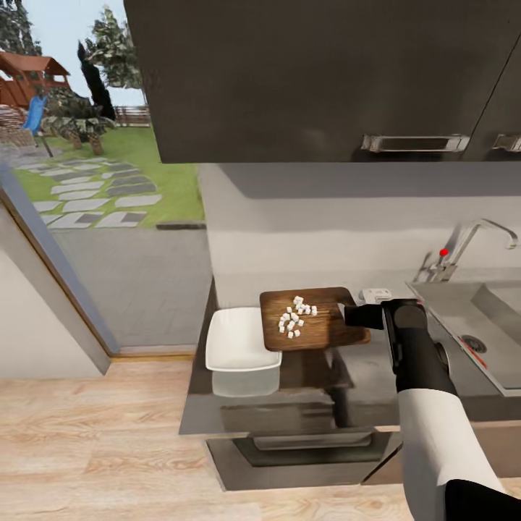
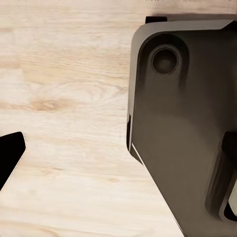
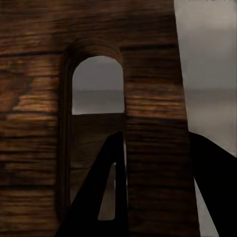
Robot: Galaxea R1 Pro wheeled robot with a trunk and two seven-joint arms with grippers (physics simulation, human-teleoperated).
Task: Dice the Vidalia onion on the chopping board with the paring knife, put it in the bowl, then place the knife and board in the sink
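the right pincer [image 1: 352, 315] is clamped on the chopping board [image 1: 325, 329], holding it above the table [image 1: 304, 405] beside the bowl [image 1: 241, 349], diced onion [image 1: 295, 317] on top. the left pincer's state can't be told.

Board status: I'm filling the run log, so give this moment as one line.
stage: bringing dice to bowl | right hand: shut on board edge, board lifted | dice: on board | bowl: looks empty, beside board | left hand: not seen
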